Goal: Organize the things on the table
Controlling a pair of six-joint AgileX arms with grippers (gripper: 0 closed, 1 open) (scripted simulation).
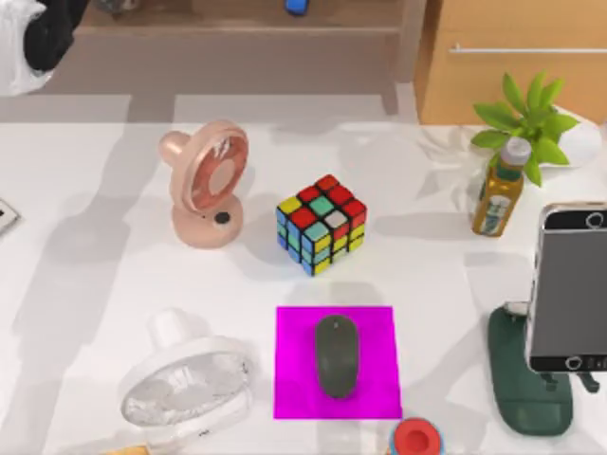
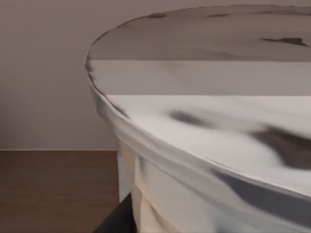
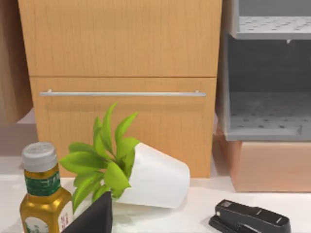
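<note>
Right up against the left wrist camera: the broad white lid of the beige drink cup (image 2: 204, 121), its rim sweeping across the view, beige wall below. A dark wedge sits at its base. That may be part of the left gripper, but I can't tell how wide it stands or whether it has the cup.

The cup will be light, thin-walled and top-heavy, so squeeze it mid-body below the lid, gently, and keep it upright.

In the top view, the dark grey oval computer mouse (image 1: 337, 355) lies squarely on a magenta square mat (image 1: 294, 379), near the front of the large white tabletop (image 1: 436, 275).

Over on the right, the black-screened, silver-edged smartphone (image 1: 569, 284) looms large over a dark green stand (image 1: 526, 393), cut off by the frame edge. It's slick glass, rigid and breakable, so take it by the long edges.

The right gripper's grip is hidden, so I can't call it. Whether the phone rests on that stand or hangs above it is unclear. Where the cup sits on the table can't be made out either.
</note>
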